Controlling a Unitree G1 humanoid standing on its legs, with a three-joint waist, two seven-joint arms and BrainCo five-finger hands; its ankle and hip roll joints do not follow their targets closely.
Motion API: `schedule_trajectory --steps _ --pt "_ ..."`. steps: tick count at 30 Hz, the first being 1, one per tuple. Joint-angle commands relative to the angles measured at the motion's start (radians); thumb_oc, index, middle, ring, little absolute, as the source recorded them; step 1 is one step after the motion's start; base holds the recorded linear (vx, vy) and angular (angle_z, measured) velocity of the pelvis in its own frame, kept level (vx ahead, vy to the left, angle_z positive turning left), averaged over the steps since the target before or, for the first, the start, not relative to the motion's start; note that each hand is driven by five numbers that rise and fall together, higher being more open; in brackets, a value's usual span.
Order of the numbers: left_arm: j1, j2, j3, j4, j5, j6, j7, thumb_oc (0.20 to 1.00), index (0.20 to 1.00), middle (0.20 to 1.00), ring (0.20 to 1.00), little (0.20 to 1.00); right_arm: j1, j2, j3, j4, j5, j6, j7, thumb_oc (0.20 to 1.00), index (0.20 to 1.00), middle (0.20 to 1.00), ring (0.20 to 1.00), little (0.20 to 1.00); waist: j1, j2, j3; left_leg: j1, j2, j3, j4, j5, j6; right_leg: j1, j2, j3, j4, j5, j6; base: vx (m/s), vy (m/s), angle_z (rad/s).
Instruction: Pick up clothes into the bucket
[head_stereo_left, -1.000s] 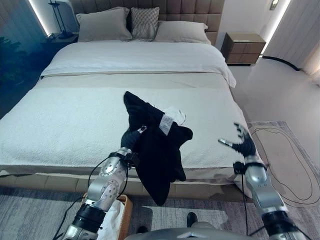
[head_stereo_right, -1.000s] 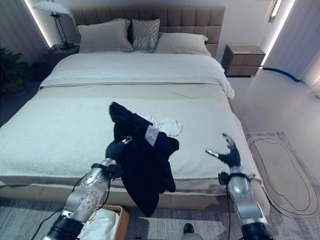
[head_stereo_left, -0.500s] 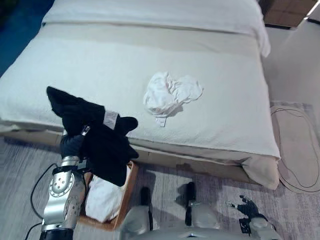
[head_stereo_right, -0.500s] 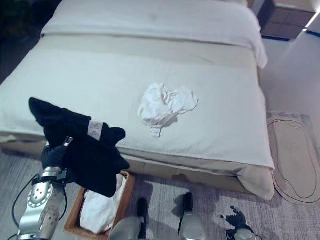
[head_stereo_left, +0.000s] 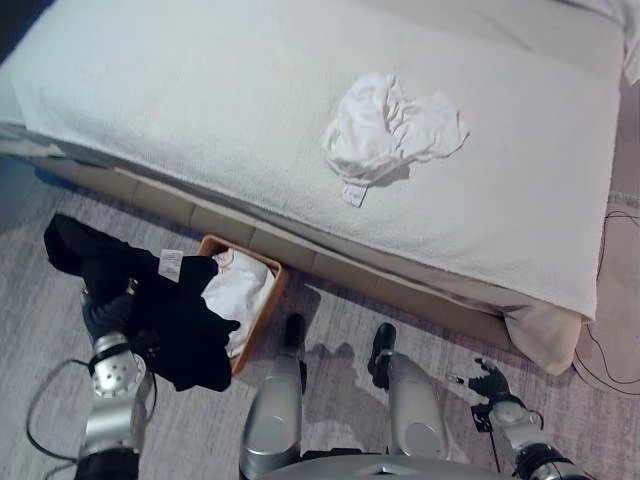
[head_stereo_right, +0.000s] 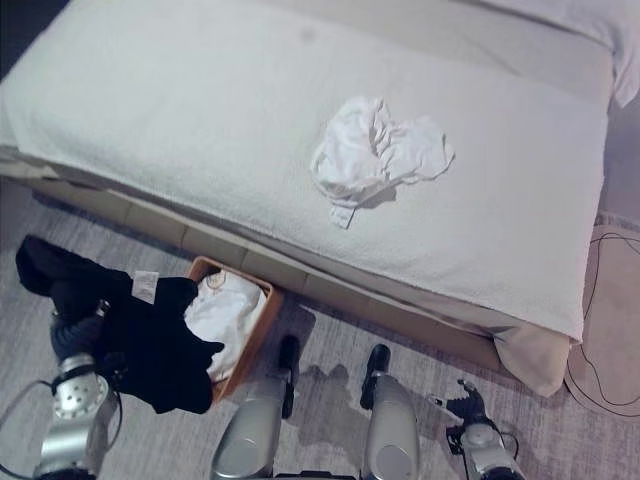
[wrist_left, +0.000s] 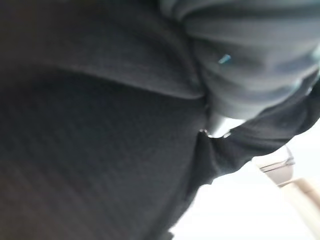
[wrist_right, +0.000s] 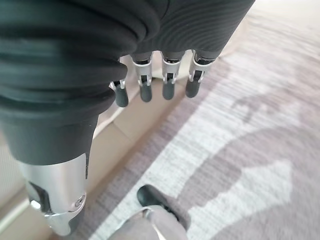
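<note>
Three garments show: one black top (head_stereo_left: 165, 310), one white one (head_stereo_left: 385, 135) and another white piece (head_stereo_left: 238, 290). The black top is bunched in the left hand (head_stereo_left: 105, 310), whose fingers are wrapped in the cloth, and hangs over the near rim of the one basket (head_stereo_left: 262, 320). That basket stands on the grey rug (head_stereo_left: 330, 335) against the bed's near edge, with the white piece inside. The other white garment lies crumpled mid-bed (head_stereo_left: 180, 110). The right hand (wrist_right: 155, 85) hangs over the rug, fingers straight and holding nothing.
</note>
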Motion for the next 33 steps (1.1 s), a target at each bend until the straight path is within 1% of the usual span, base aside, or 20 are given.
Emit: schedule_trajectory --steps 1,2,4,6,8,9,10,11,12,13,14,20,21,22,23,28,29,30,33 --pt "-0.031 0.116 0.009 0.007 0.101 -0.028 0.081 0.200 0.200 0.200 0.200 0.200 0.012 -0.031 0.060 -0.027 -0.029 -0.037 -0.047 1.000 1.000 1.000 1.000 1.000 -0.012 -0.033 0.004 -0.064 -0.029 -0.016 0.101 -0.044 0.021 0.041 -0.019 -0.017 -0.016 0.002 0.038 -0.05 0.001 0.05" --pt "-0.032 0.117 0.008 0.009 0.101 -0.029 0.081 0.200 0.200 0.200 0.200 0.200 0.011 -0.031 0.059 -0.027 -0.029 -0.037 -0.047 1.000 1.000 1.000 1.000 1.000 -0.011 -0.034 0.003 -0.066 -0.029 -0.016 0.102 -0.045 0.021 0.039 -0.019 -0.017 -0.014 0.001 0.038 -0.08 -0.015 0.03" --pt "-0.074 0.145 -0.013 0.068 0.094 -0.022 0.099 0.200 0.200 0.200 0.200 0.200 -0.003 -0.035 0.070 -0.037 -0.028 -0.044 -0.061 1.000 1.000 1.000 1.000 1.000 -0.014 -0.041 0.034 -0.117 -0.033 -0.024 0.138 -0.045 0.021 -0.003 -0.028 -0.023 0.022 -0.008 0.037 -0.07 -0.006 0.02" --pt "-0.102 0.163 -0.025 0.082 0.086 -0.021 0.106 0.200 0.200 0.200 0.200 0.200 -0.015 -0.035 0.075 -0.041 -0.022 -0.044 -0.070 1.000 1.000 1.000 1.000 1.000 -0.015 -0.046 0.054 -0.152 -0.037 -0.030 0.162 -0.048 0.021 -0.031 -0.032 -0.023 0.044 -0.014 0.036 -0.06 0.006 0.10" --pt "-0.128 0.192 -0.043 0.117 0.085 -0.015 0.118 0.200 0.200 0.200 0.200 0.200 -0.020 -0.038 0.086 -0.043 -0.018 -0.047 -0.077 1.000 1.000 1.000 1.000 1.000 -0.020 -0.049 0.058 -0.202 -0.039 -0.034 0.185 -0.050 0.022 -0.077 -0.036 -0.024 0.070 -0.020 0.035 0.00 0.002 0.10" --pt "-0.139 0.199 -0.051 0.127 0.086 -0.012 0.120 0.200 0.200 0.200 0.200 0.200 -0.023 -0.038 0.091 -0.038 -0.015 -0.048 -0.079 1.000 1.000 1.000 1.000 1.000 -0.020 -0.050 0.058 -0.210 -0.038 -0.037 0.207 -0.084 0.020 -0.086 -0.036 -0.015 0.091 -0.051 0.042 -0.02 0.021 0.11" --pt "-0.153 0.205 -0.060 0.147 0.080 -0.010 0.122 0.200 0.200 0.200 0.200 0.200 -0.029 -0.037 0.092 -0.042 -0.013 -0.048 -0.084 1.000 1.000 1.000 1.000 1.000 -0.021 -0.051 0.058 -0.251 -0.043 -0.036 0.214 -0.055 0.024 -0.122 -0.041 -0.023 0.094 -0.025 0.034 0.06 -0.009 0.10" --pt "-0.166 0.208 -0.066 0.162 0.075 -0.007 0.127 0.200 0.200 0.200 0.200 0.200 -0.028 -0.036 0.098 -0.044 -0.010 -0.050 -0.088 1.000 1.000 1.000 1.000 1.000 -0.023 -0.054 0.058 -0.250 -0.039 -0.036 0.227 -0.087 0.020 -0.124 -0.040 -0.016 0.110 -0.053 0.043 -0.01 0.020 0.07" --pt "-0.178 0.216 -0.075 0.176 0.077 -0.003 0.135 0.536 0.536 0.536 0.536 0.536 -0.034 -0.034 0.102 -0.042 -0.005 -0.049 -0.093 1.000 1.000 1.000 1.000 1.000 -0.024 -0.055 0.058 -0.264 -0.039 -0.035 0.236 -0.091 0.020 -0.136 -0.040 -0.014 0.114 -0.055 0.043 0.08 -0.013 0.06" --pt "-0.181 0.217 -0.076 0.178 0.077 -0.004 0.135 0.918 0.918 0.918 0.918 0.918 -0.035 -0.033 0.101 -0.041 -0.005 -0.049 -0.093 1.000 1.000 1.000 1.000 1.000 -0.024 -0.056 0.058 -0.266 -0.039 -0.035 0.237 -0.091 0.020 -0.138 -0.040 -0.014 0.116 -0.055 0.043 0.00 0.020 0.04" --pt "-0.193 0.229 -0.094 0.200 0.083 0.011 0.138 1.000 1.000 1.000 1.000 1.000 -0.048 -0.029 0.110 -0.039 0.000 -0.049 -0.102 1.000 1.000 1.000 1.000 1.000 -0.027 -0.060 0.058 -0.285 -0.036 -0.032 0.243 -0.092 0.021 -0.158 -0.035 -0.011 0.114 -0.051 0.044 0.00 0.000 0.00" --pt "-0.203 0.267 -0.128 0.253 0.147 0.068 0.141 1.000 1.000 1.000 1.000 1.000 -0.065 -0.021 0.124 -0.065 0.013 -0.054 -0.119 1.000 1.000 1.000 1.000 1.000 -0.034 -0.072 0.058 -0.295 -0.026 -0.025 0.240 -0.098 0.023 -0.169 -0.028 -0.006 0.092 -0.041 0.051 0.00 0.004 -0.01" --pt "-0.204 0.278 -0.136 0.264 0.176 0.086 0.143 1.000 1.000 1.000 1.000 1.000 -0.071 -0.022 0.124 -0.074 0.019 -0.058 -0.124 1.000 1.000 1.000 1.000 1.000 -0.037 -0.074 0.058 -0.292 -0.023 -0.022 0.234 -0.098 0.024 -0.168 -0.024 -0.003 0.082 -0.037 0.053 0.00 0.000 0.00" --pt "-0.204 0.278 -0.136 0.264 0.176 0.086 0.143 1.000 1.000 1.000 1.000 1.000 -0.071 -0.022 0.124 -0.075 0.019 -0.058 -0.124 1.000 1.000 1.000 1.000 1.000 -0.037 -0.074 0.058 -0.292 -0.023 -0.022 0.234 -0.098 0.024 -0.168 -0.023 -0.003 0.081 -0.037 0.053 0.00 0.000 0.00" --pt "-0.199 0.288 -0.141 0.270 0.199 0.099 0.144 1.000 1.000 1.000 1.000 1.000 -0.072 -0.024 0.124 -0.083 0.020 -0.059 -0.126 1.000 1.000 1.000 1.000 1.000 -0.038 -0.075 0.058 -0.292 -0.021 -0.020 0.234 -0.098 0.024 -0.169 -0.022 -0.002 0.077 -0.035 0.053 0.00 0.000 0.00" --pt "-0.173 0.271 -0.115 0.282 0.224 0.128 0.162 1.000 1.000 1.000 1.000 1.000 -0.076 -0.031 0.122 -0.142 0.025 -0.071 -0.130 1.000 1.000 1.000 1.000 1.000 -0.044 -0.083 0.058 -0.286 -0.015 -0.015 0.221 -0.096 0.023 -0.165 -0.010 0.003 0.049 -0.024 0.055 -0.01 0.016 -0.10" --pt "-0.171 0.265 -0.107 0.278 0.223 0.130 0.167 1.000 1.000 1.000 1.000 1.000 -0.080 -0.031 0.118 -0.152 0.024 -0.073 -0.131 1.000 1.000 1.000 1.000 1.000 -0.045 -0.084 0.058 -0.304 -0.018 -0.012 0.210 -0.063 0.026 -0.181 -0.013 -0.004 0.035 0.006 0.047 0.01 -0.003 -0.20" --pt "-0.160 0.254 -0.102 0.271 0.220 0.130 0.168 1.000 1.000 1.000 1.000 1.000 -0.079 -0.033 0.120 -0.167 0.026 -0.074 -0.133 1.000 1.000 1.000 1.000 1.000 -0.043 -0.084 0.058 -0.281 -0.013 -0.014 0.213 -0.095 0.023 -0.163 -0.009 0.002 0.043 -0.022 0.055 0.01 -0.007 -0.13" --pt "-0.144 0.240 -0.079 0.260 0.218 0.132 0.180 1.000 1.000 1.000 1.000 1.000 -0.081 -0.039 0.115 -0.207 0.027 -0.079 -0.136 1.000 1.000 1.000 1.000 1.000 -0.043 -0.084 0.058 -0.277 -0.014 -0.015 0.201 -0.091 0.022 -0.158 -0.005 0.003 0.031 -0.019 0.056 0.03 -0.008 -0.03"
